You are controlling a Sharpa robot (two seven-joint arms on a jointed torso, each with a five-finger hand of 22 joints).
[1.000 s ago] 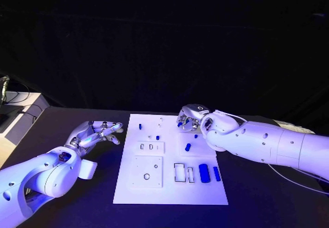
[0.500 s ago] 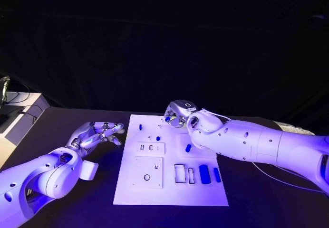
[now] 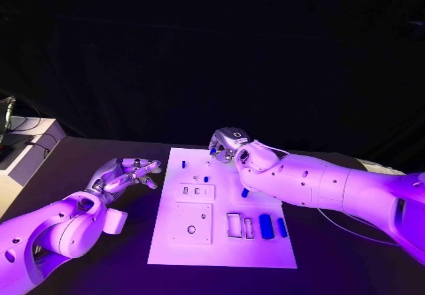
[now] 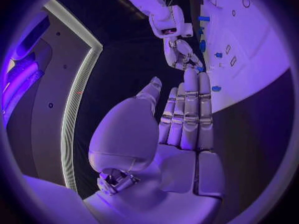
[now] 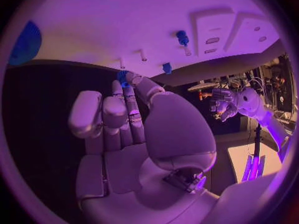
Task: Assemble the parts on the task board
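Blue part point(image 5: 122, 77) pinched, right robot hand point(image 3: 228, 144), board point(image 3: 222, 246) far edge.

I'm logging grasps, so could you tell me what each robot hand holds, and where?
The right robot hand pinches a small blue part at its fingertips; where on the part cannot be told. The left robot hand holds nothing.

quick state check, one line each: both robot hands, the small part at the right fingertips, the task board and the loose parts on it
left robot hand: open, holds nothing, beside the board's left edge
right robot hand: over the board's far end, pinches a small blue part
small blue part: held at the right fingertips
task board: flat on the table
long blue parts: lying loose near the board's right edge
blue peg: near the far left corner; seated or not, cannot tell
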